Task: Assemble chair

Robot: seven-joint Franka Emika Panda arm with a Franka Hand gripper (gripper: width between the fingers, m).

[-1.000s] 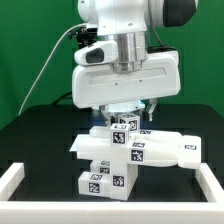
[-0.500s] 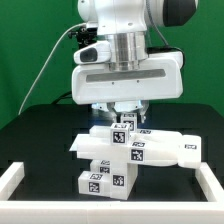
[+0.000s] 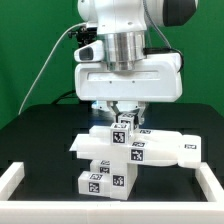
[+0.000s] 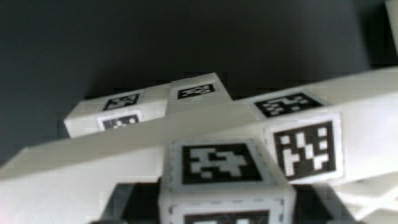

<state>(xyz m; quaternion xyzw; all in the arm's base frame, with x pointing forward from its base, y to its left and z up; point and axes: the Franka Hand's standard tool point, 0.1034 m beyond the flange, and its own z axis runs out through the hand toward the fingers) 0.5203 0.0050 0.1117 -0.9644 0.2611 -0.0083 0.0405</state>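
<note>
The tool (image 3: pixel 126 112) has narrowed over the last second — its fingers, which stood wider apart, now sit drawn in around the small tagged white block (image 3: pixel 126 125) at the top of the stack, and they appear closed on it (the wrist view shows dark pads flanking that block on both sides). The arm itself has barely shifted, so I judge this as the grasp being taken, with a turn of the block to screw it in as the likely next step.

The chair (image 3: pixel 125 150) lies directly beneath the tool on the black tabletop (image 3: pixel 40 130) — a broad white slab running toward the exterior view's right, a tagged cube (image 3: pixel 108 182) under its near end, and the small block on top, between the fingers.
</note>
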